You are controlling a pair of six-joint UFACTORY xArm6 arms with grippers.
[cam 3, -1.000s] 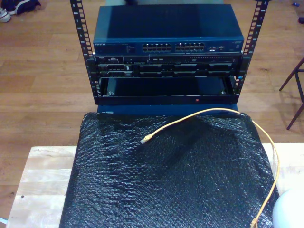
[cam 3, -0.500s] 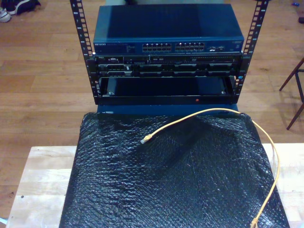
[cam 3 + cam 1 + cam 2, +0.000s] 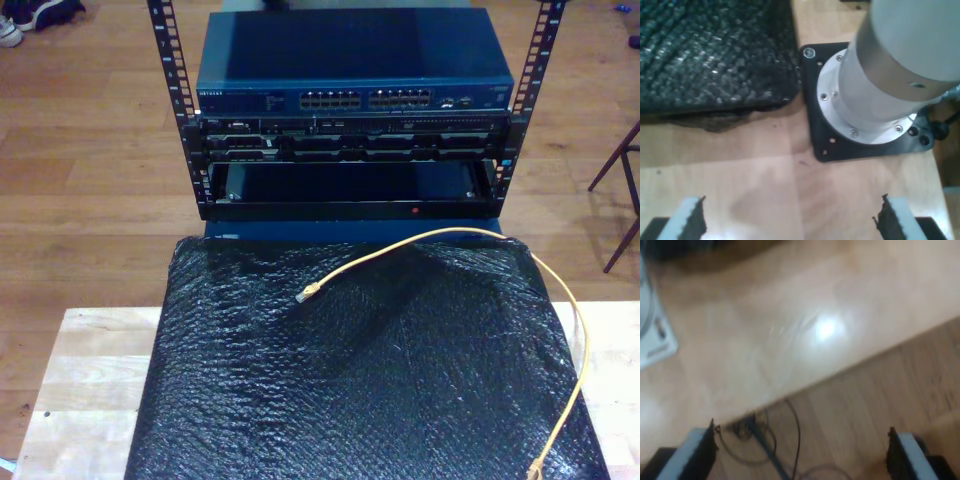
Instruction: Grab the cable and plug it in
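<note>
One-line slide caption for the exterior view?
Yellow cable lies loose across black bubble wrap, its plug pointing away from the rack-mounted switch, unplugged.

One yellow cable (image 3: 470, 240) with one clear plug (image 3: 306, 293) lies on one black bubble-textured mat (image 3: 350, 390), which covers one wooden table (image 3: 80, 390). One rack (image 3: 345, 170) in the upper half of the exterior view carries one blue network switch (image 3: 350, 60) with two blocks of ports (image 3: 365, 99). Two rack posts (image 3: 165, 70) rise beside it, and one white arm base (image 3: 880, 85) sits on one black plate (image 3: 815, 135).
</note>
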